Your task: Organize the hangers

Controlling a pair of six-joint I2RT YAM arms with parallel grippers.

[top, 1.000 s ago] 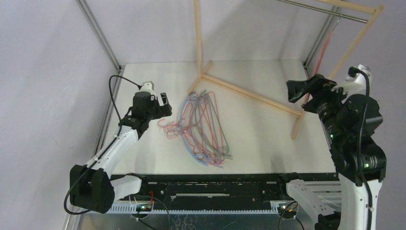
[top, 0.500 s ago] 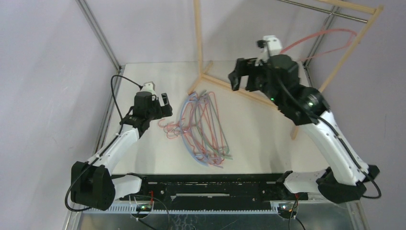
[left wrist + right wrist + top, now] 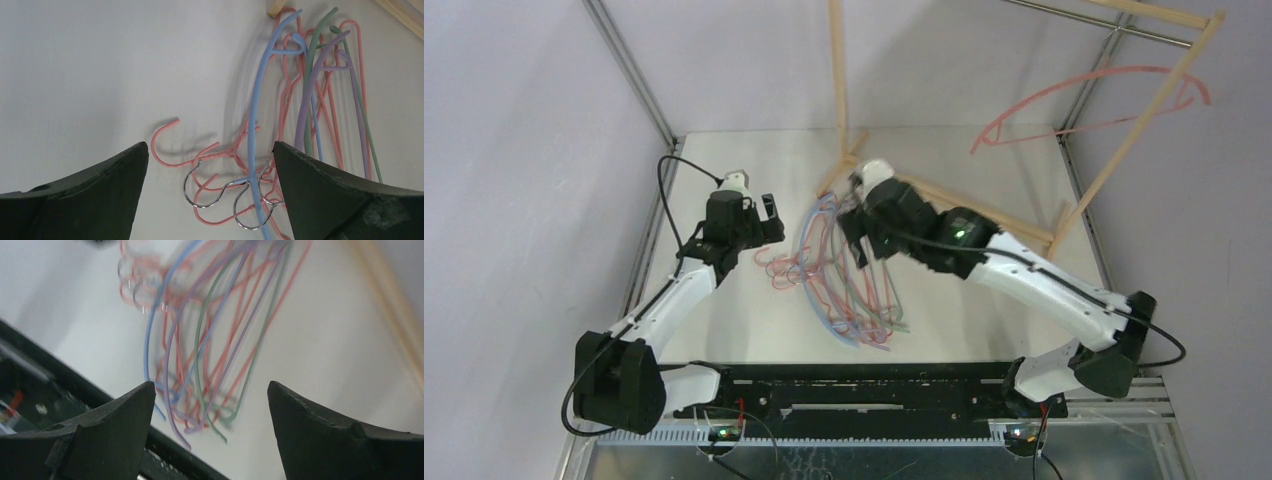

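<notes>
The right pincer [image 3: 865, 243] is hovering spread wide right over the hangers [image 3: 849, 285], which are lying heaped in the middle of the bench [image 3: 984, 300], the left pincer [image 3: 769, 215] is hovering just left of them, spread and pinching nothing, and one salmon hanger [image 3: 1074, 80] is hanging high at the rack [image 3: 839, 80].

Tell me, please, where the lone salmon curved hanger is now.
In the top view, the salmon curved hanger hangs at far right, below the metal rail of the pale wooden rack, well apart from the hanger pile.
</notes>
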